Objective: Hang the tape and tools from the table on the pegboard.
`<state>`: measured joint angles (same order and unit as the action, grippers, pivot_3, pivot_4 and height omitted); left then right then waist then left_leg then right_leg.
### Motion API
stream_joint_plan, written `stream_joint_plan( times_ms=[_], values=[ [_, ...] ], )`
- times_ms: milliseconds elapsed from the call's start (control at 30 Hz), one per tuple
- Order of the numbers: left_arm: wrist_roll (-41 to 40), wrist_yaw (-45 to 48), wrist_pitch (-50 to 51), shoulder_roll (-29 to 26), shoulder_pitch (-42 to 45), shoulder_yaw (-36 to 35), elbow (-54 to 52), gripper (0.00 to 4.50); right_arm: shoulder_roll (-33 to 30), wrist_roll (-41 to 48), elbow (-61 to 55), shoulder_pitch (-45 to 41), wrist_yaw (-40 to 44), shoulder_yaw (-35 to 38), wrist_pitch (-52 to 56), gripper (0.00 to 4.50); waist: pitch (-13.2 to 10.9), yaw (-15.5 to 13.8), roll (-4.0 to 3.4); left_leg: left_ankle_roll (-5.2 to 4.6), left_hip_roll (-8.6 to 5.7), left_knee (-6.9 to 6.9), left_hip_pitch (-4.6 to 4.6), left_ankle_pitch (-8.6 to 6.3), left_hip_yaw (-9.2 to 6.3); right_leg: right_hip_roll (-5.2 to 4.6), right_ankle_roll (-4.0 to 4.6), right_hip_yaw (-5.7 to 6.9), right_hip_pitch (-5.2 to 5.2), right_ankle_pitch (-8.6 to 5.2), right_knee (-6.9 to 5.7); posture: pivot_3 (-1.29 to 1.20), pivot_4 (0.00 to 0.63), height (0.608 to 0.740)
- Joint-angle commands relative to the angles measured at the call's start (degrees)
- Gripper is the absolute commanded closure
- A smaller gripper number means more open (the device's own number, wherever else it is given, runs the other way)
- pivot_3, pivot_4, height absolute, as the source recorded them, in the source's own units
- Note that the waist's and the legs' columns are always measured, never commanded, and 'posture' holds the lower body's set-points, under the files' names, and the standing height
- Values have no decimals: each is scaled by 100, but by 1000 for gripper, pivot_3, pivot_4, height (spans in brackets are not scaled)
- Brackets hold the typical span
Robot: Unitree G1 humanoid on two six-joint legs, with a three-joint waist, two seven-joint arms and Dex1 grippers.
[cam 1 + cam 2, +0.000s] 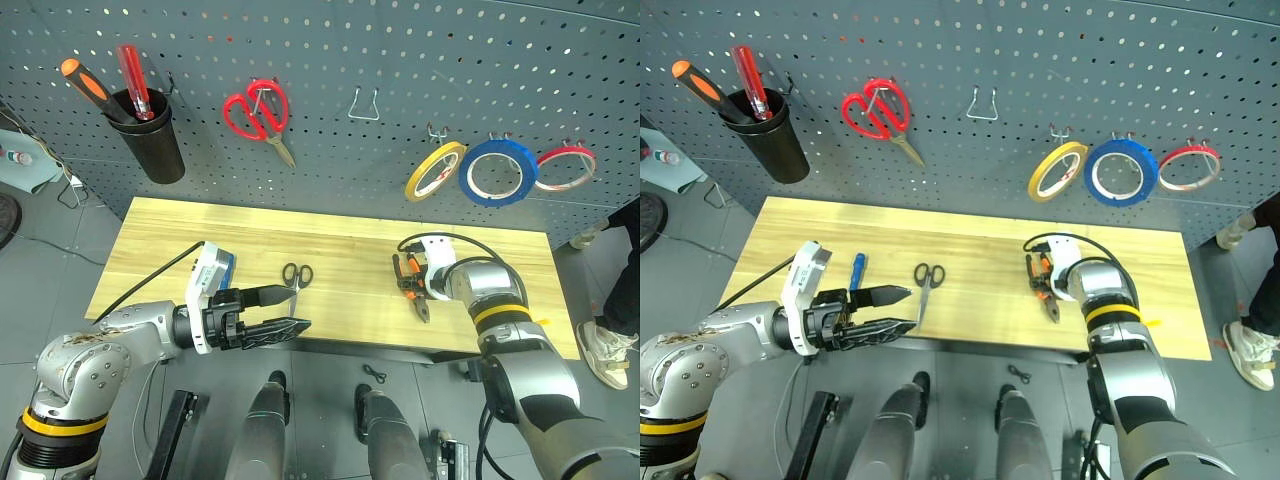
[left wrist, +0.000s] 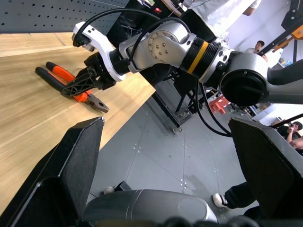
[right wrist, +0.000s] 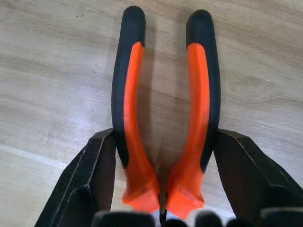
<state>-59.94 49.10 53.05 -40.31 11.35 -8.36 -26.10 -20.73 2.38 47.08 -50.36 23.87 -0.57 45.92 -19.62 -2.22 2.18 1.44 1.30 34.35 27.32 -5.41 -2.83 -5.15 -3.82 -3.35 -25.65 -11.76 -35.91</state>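
The orange-and-black pliers (image 3: 163, 109) lie flat on the wooden table (image 1: 340, 250) toward its right end. My right gripper (image 1: 410, 282) reaches down over them, one finger pressed against the outside of each handle. The small black-handled scissors (image 1: 295, 275) lie at the table's middle near the front edge, and the blue-handled screwdriver (image 1: 856, 270) lies to their left. My left gripper (image 1: 300, 307) hovers open and level at the front edge, pointing right, holding nothing. The blue tape (image 1: 498, 172) hangs on a hook of the pegboard (image 1: 400, 50) at the right.
On the pegboard hang a black cup (image 1: 155, 135) with orange and red screwdrivers, red-handled scissors (image 1: 258, 110), an empty hook (image 1: 364, 103), yellow tape (image 1: 434, 170) and red tape (image 1: 565, 165). A person's shoe (image 1: 605, 350) stands on the floor at the right.
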Motion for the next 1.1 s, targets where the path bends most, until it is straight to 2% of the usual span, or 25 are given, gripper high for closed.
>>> stream_joint_plan(
  times_ms=[33, 100, 233, 300, 400, 500, 633, 733, 867, 967, 1100],
  values=[
    [-44, 80, -98, -17, 51, -8, -124, 0, -114, 17, -387, 166, 210, -60, 130, 1732, 0, -3, 0, 0, 0, -1, 0, 0, 0, 0, 0, 0, -1, 0, 0, 227, 362, 740],
    [-45, 28, -133, -2, 43, -76, -106, 0, -201, 38, -915, 336, 396, -163, 260, 1732, 0, -12, 0, 0, -1, -5, 1, 0, 0, -1, 0, 0, -1, -1, 2, 236, 358, 740],
    [-656, -435, 8, 50, 34, -706, 15, 0, -321, 837, -3948, 966, 1120, -134, 965, 1732, -3, -15, -4, 0, 0, -13, 19, 0, -1, -2, -23, 0, -32, 8, -6, 240, 350, 740],
    [-1079, -702, 91, 72, 30, -993, 71, 0, -323, 1198, -5196, 1171, 1226, -31, 1233, 1732, -9, 13, -13, -1, 3, -14, 32, 1, -2, 1, -34, -1, -55, 14, -21, 238, 347, 740],
    [-1751, -1161, 136, 56, 94, -1375, 109, 0, -95, 1587, -6864, 1275, 1000, 193, 1292, 1732, -10, -19, -16, 0, 36, -15, 31, 0, -4, 31, -29, 3, -56, 12, -21, 228, 328, 740],
    [-2153, -1645, -8, 83, 363, -1575, 230, 0, 403, 1677, -7532, 913, 509, 393, 757, 1732, -9, -62, -15, 3, 61, -15, 31, -1, -9, 55, -14, 10, -55, 16, -17, 223, 321, 740],
    [-2616, -2208, -193, 186, 880, -1701, 519, 0, 836, 1395, -7313, 134, 97, 298, -446, 1732, -9, -89, -15, 14, 76, -14, 31, 6, -8, 71, 15, 11, -57, 37, -5, 215, 312, 740],
    [-2864, -2503, -335, 312, 1331, -1700, 820, 0, 956, 706, -6290, -555, -258, 32, -2067, 1732, -8, -116, -13, 24, 75, -14, 31, 12, -5, 71, 16, 11, -55, 41, 1, 212, 303, 740],
    [-2725, -2506, -375, 342, 1675, -1561, 1046, 0, 1048, 48, -4484, -1250, -832, 28, -3904, 1732, 1, -135, 2, 59, 75, -40, 31, 34, -5, 72, 26, 13, -56, 56, 8, 229, 305, 740],
    [-2676, -2464, -352, 332, 1757, -1486, 1079, 0, 952, -260, -3337, -1525, -1059, 24, -4930, 1732, 1, -151, 2, 62, 75, -52, 31, 36, -7, 72, 49, 17, -57, 70, 12, 246, 310, 740],
    [-2688, -2442, -321, 317, 1743, -1443, 1036, 0, 914, -401, -2300, -1687, -1277, 81, -5761, 1732, 0, -166, 3, 63, 75, -62, 32, 36, -10, 71, 50, 22, -58, 69, 14, 251, 317, 740]
  ],
)
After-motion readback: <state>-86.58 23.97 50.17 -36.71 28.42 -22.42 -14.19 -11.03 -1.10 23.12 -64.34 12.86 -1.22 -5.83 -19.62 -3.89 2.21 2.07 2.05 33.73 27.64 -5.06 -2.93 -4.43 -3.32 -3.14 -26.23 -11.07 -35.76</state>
